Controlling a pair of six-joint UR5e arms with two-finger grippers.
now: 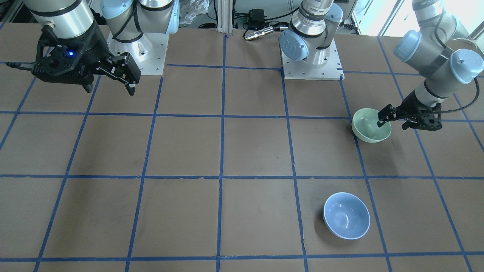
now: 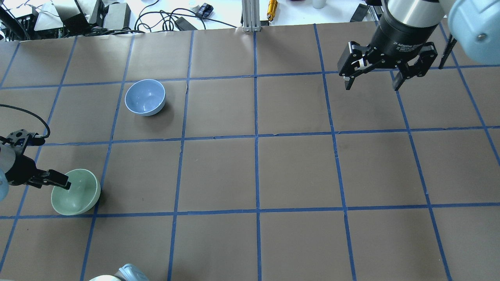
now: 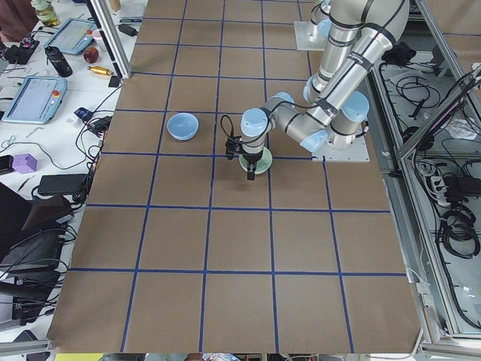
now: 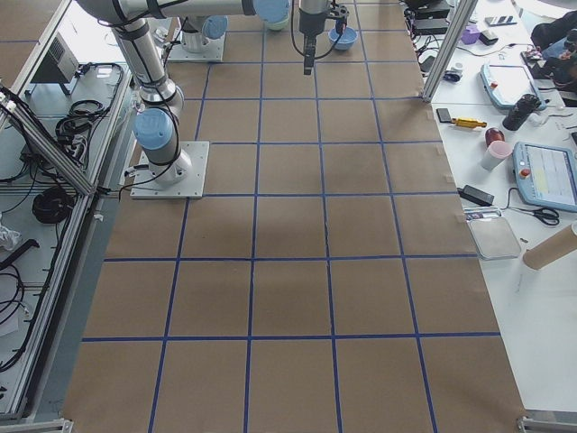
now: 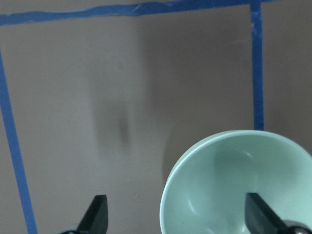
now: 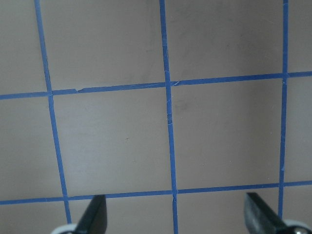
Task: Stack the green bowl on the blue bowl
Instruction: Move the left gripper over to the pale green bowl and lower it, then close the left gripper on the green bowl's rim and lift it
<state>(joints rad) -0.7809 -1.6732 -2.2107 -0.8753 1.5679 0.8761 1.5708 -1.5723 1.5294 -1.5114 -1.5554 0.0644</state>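
The green bowl [image 2: 78, 193] rests on the brown table near my left side; it also shows in the front view [image 1: 368, 126] and the left wrist view [image 5: 234, 185]. My left gripper [image 2: 62, 182] [image 1: 381, 121] [image 5: 178, 219] is open and straddles the bowl's rim, with one finger [image 5: 258, 217] inside the bowl and the other [image 5: 96, 214] outside it. The blue bowl [image 2: 145, 97] [image 1: 346, 215] stands upright and empty, about one grid square farther out on the table. My right gripper [image 2: 372, 86] [image 1: 110, 90] [image 6: 176, 217] is open and empty, held high over bare table far from both bowls.
Blue tape lines divide the table into squares. The two arm bases [image 1: 312, 64] [image 1: 138, 56] stand at the robot's edge. An aluminium post [image 2: 250, 15], cables and gear lie beyond the far edge. A side bench [image 3: 45, 83] holds tablets and small items.
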